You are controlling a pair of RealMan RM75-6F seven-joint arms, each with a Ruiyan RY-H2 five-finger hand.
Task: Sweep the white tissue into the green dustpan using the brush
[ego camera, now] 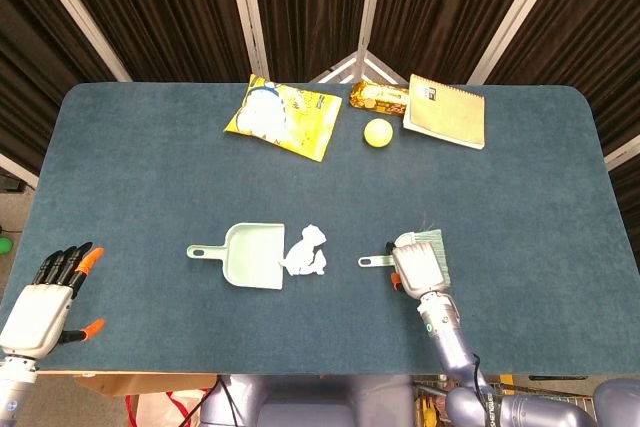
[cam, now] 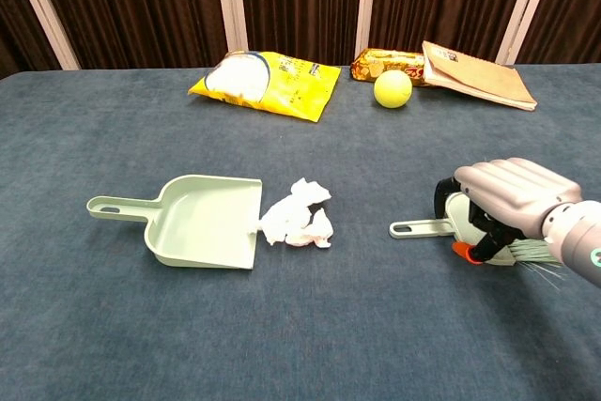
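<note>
The right hand (cam: pixel 507 202) curls over the light, stiff-backed brush (cam: pixel 484 228) right of the crumpled, featherlight white tissue (cam: pixel 299 217) touching the green dustpan (cam: pixel 202 221) mouth; its slim handle looks the best hold.

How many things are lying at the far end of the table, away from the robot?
4, all visible. A yellow bag lies furthest left, then a snack packet with a yellow ball just in front of it, and a notebook on the right.
</note>
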